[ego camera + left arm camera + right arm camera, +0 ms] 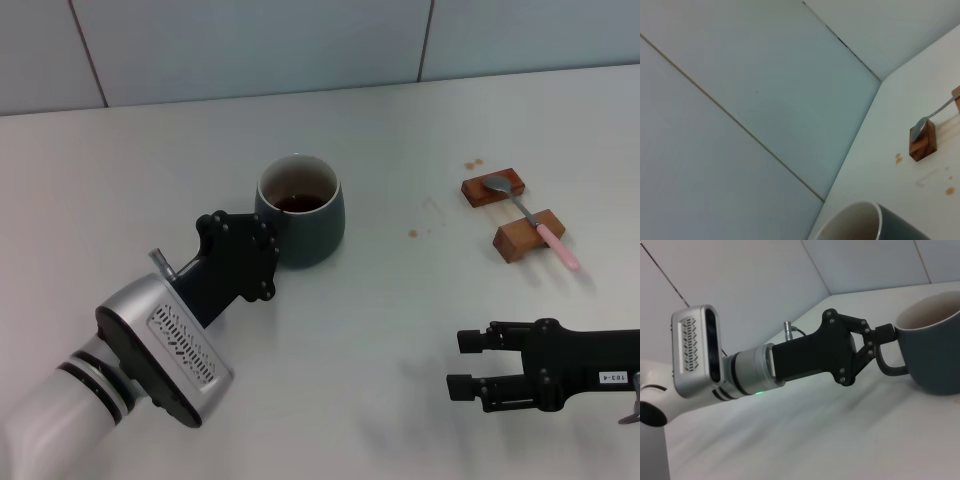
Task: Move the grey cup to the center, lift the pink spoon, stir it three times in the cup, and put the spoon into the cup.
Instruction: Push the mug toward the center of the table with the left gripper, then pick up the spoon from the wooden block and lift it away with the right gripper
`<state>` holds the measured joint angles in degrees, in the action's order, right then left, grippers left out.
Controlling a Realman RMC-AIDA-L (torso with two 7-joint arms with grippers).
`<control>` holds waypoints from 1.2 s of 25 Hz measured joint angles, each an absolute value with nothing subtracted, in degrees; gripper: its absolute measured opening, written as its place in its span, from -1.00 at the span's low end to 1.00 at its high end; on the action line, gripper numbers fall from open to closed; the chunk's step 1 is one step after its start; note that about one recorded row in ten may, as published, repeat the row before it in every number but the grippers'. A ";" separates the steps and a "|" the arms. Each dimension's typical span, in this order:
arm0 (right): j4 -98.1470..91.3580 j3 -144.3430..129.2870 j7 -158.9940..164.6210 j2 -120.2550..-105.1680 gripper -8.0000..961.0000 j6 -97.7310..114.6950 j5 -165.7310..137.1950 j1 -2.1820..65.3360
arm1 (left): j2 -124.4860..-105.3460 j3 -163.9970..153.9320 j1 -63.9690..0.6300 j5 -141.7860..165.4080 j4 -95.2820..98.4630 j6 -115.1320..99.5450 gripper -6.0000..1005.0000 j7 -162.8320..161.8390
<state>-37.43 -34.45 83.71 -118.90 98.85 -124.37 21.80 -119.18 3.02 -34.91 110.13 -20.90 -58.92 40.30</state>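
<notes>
The left end effector [262, 252] pinched the loop handle of the grey cup [303, 211] — the cup stood upright on the desk [330, 350]. The right end effector [467, 362], fingers spread, hovered near the front edge — well apart from the pink spoon [535, 221] resting across two wooden blocks [528, 235].

white table [330, 350] against pale panelled wall [250, 45]

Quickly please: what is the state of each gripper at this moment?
Left gripper: closed on the handle of the grey cup.
Right gripper: open, holding nothing, low above the table, away from the pink spoon.
</notes>
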 joint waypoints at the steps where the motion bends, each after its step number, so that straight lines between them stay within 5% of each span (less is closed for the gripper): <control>1: -37.38 -34.44 83.71 -118.90 0.67 98.86 -124.36 21.80 | -119.18 2.96 -34.67 110.15 -21.19 -59.43 -0.99 40.29; 16: -34.01 -26.59 83.91 -118.59 0.67 101.92 -114.78 19.28 | -118.52 3.96 -24.13 112.49 -7.05 -84.93 -0.99 -9.79; 24: -15.03 -5.41 99.38 -113.34 0.67 100.03 -110.04 15.78 | -118.33 -12.18 -23.90 118.65 12.41 -83.16 -0.77 -29.06; 30: -12.33 2.26 112.22 -115.13 0.67 94.40 -110.01 12.46 | -118.42 -15.21 -24.15 118.74 14.55 -81.74 -0.49 -31.77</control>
<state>-12.33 2.26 112.22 -115.13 94.39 -110.01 12.46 -118.42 -15.21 -24.15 118.74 14.55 -81.74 -31.77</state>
